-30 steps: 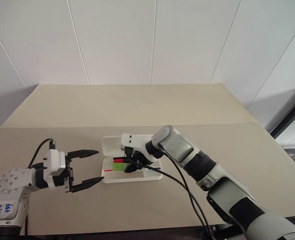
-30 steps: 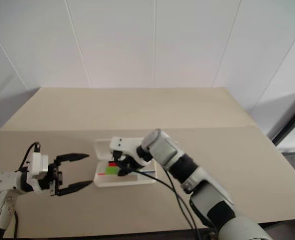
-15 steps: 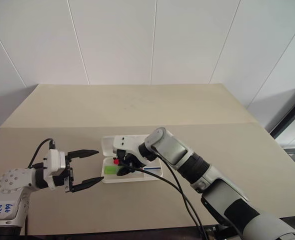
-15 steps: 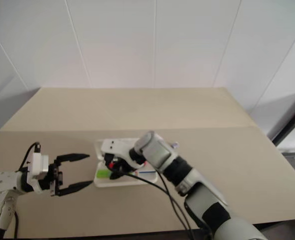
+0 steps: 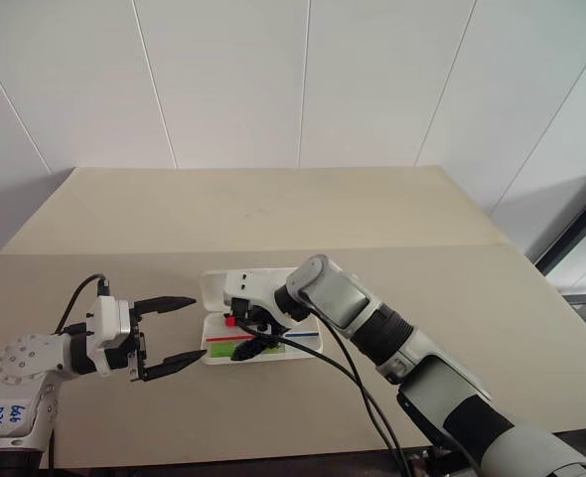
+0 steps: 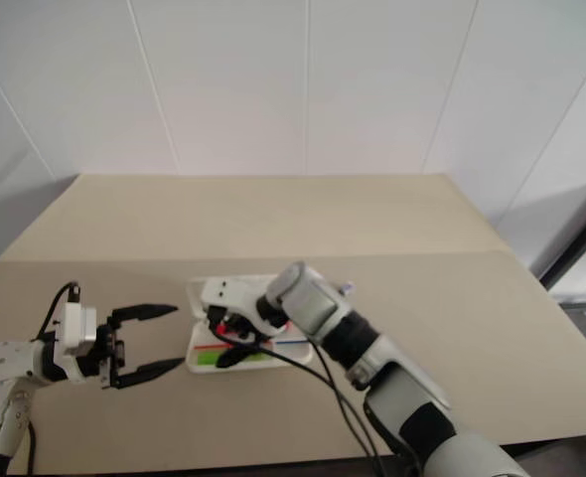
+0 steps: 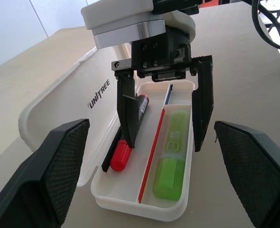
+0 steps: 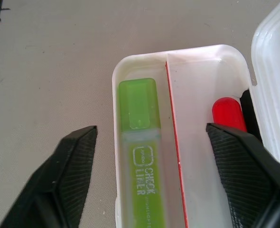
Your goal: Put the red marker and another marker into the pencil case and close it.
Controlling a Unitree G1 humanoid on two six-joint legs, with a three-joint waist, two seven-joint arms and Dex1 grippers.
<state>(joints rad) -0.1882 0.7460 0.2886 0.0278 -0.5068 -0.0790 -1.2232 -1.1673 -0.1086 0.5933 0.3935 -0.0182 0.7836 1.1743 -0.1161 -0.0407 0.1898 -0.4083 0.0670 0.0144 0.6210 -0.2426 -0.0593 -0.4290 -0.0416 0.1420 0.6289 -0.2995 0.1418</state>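
The white pencil case [image 7: 144, 210] lies open on the table, its lid [image 7: 78, 102] folded back flat. The red marker [image 7: 122, 154] rests in the compartment beside the lid. Another marker [image 8: 137, 137], light green with a brighter cap, lies in the other compartment across a red divider. My right gripper [image 7: 163, 145] hangs open just above the case, one finger on each side of the green marker and nothing between them. My left gripper [image 5: 196, 328] is open and empty, level with the table, a short way left of the case.
The tan table [image 5: 422, 298] stretches wide around the case, with a seam across its middle. White wall panels stand behind its far edge. A black cable runs along my right arm over the table's near side.
My right gripper carried the green marker left over the case, then opened; the marker now lies in the case's near compartment. The left gripper has not moved.
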